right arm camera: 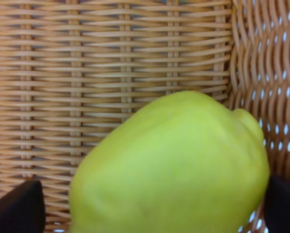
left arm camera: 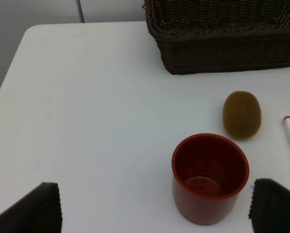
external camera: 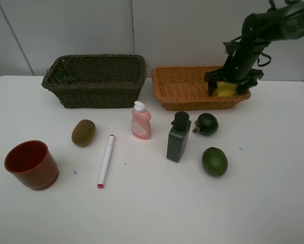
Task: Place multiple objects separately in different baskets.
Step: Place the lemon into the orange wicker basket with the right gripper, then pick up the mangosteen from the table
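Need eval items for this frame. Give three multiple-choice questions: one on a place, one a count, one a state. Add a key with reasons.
1. Where is the lemon? A) in the dark basket B) beside the marker C) within the orange basket's rim
2. How many dark green round fruits lie on the table? A) one B) two C) four
3. How does the red cup stand? A) upright, mouth up B) on its side C) upside down
1 C: yellow shows against orange weave in the right wrist view. 2 B: one beside the dark bottle, one nearer the camera. 3 A: its open mouth and inner bottom show.
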Tool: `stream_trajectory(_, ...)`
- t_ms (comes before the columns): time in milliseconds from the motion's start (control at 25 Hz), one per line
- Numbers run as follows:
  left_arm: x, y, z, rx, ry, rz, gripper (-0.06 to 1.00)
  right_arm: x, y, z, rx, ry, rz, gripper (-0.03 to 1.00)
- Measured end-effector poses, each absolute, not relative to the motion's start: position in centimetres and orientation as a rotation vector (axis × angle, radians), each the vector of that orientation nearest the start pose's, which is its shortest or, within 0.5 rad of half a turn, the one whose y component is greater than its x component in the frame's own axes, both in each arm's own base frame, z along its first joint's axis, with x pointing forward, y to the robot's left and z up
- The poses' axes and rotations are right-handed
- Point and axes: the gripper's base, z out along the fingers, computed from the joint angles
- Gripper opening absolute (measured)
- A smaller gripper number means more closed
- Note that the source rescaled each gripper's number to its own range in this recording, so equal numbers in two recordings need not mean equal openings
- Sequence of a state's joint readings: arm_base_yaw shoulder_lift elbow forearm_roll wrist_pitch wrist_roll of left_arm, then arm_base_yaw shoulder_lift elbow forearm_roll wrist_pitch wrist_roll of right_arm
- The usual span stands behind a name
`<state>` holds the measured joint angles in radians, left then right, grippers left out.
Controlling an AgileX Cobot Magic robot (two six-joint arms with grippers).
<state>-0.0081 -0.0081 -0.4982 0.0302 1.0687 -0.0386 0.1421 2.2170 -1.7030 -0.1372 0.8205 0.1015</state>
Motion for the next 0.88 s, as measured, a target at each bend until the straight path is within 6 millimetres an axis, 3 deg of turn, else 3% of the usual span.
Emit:
stream_trajectory(240,-0.6,0.2,27.6,-0.033,2.045,0.007,1.0,45.9,5.6,18.0,-0.156,2.775,-0.104,1.0)
stream_trajectory(440,-0.6,0.2,27.6,-0.033,2.045,0.007,1.0,44.6,6.1,21.7,-0.161,2.761,-0.107,1.0)
stream_trajectory(640,-0.6,0.2,27.6,-0.033,2.045,0.007,1.0,42.5,8.2,25.7,-0.223,2.724,-0.092,1.0)
stream_trajectory(880,-0.6,0.2,27.6,-0.033,2.045,0.007,1.0,39.8,10.8,27.9,-0.279,2.795,-0.09,1.0)
